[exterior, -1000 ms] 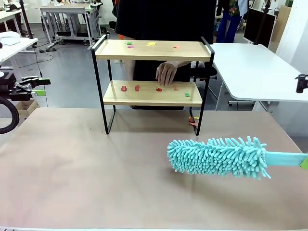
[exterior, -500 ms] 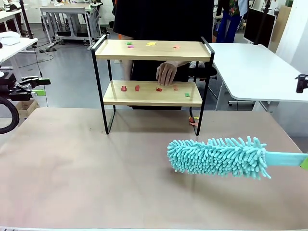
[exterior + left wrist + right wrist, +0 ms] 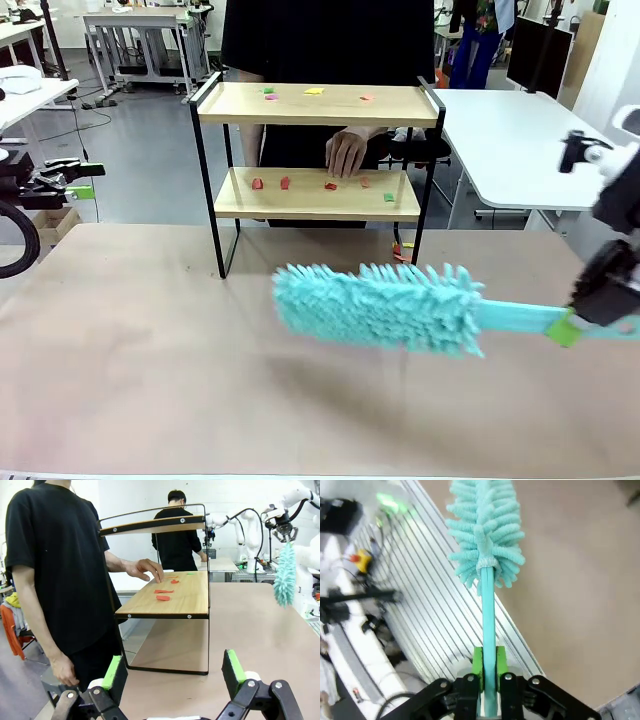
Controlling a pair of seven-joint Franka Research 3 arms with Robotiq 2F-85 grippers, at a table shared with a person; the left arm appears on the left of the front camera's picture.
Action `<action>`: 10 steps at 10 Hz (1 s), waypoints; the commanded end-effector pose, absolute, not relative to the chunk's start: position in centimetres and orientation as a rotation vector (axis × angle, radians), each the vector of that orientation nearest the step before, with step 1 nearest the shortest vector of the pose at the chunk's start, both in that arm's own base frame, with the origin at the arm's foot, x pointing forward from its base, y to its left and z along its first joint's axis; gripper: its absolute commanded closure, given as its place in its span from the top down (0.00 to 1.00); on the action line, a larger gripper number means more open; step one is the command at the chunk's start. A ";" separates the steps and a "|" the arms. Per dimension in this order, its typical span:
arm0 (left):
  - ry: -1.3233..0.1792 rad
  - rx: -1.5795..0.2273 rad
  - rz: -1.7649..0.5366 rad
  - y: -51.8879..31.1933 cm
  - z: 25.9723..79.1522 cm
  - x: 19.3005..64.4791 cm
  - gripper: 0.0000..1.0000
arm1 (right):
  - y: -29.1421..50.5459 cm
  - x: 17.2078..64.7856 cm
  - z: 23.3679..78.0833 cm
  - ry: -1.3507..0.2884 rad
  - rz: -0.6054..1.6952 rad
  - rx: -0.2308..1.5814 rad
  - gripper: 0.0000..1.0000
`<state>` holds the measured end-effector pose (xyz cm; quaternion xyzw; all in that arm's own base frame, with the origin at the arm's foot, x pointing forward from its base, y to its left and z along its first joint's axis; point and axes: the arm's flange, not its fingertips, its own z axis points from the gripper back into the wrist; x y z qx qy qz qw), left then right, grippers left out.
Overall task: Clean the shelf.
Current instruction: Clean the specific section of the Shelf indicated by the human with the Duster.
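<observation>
your right gripper [image 3: 566, 328] is clamped on the handle of the teal microfibre duster [image 3: 375, 305], its fluffy head held over the table [image 3: 150, 380] in front of the shelf [image 3: 315, 105] at the far edge, a person's hand [image 3: 347, 152] on its lower board; your left gripper [image 3: 174, 667] gapes empty.

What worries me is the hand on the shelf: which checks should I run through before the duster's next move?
1. Grip: right gripper shut on the duster handle: ok.
2. Clearance: duster head looks raised off the table, though blurred: ok.
3. Hands out of the shelf: person's hand rests on the lower board: not ok.
4. Something to sweep: coloured scraps lie on both boards: ok.
5. Other arm: left gripper open, apart from the shelf: ok.
6. Whether the shelf would hold against a push: cannot tell.
</observation>
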<state>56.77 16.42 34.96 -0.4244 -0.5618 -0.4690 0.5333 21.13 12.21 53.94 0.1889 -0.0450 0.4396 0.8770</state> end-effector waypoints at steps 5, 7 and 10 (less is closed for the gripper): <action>-1.335 -1.007 -1.127 16.4 35.1 56.6 1.00 | 25.6 19.0 51.4 -0.334 0.644 0.565 0.13; -1.335 -1.007 -1.127 16.4 35.1 56.6 1.00 | 28.3 19.6 51.0 -0.372 0.555 0.565 0.13; -1.335 -1.007 -1.127 16.4 35.1 56.6 1.00 | 27.8 19.9 53.2 -0.345 0.619 0.559 0.13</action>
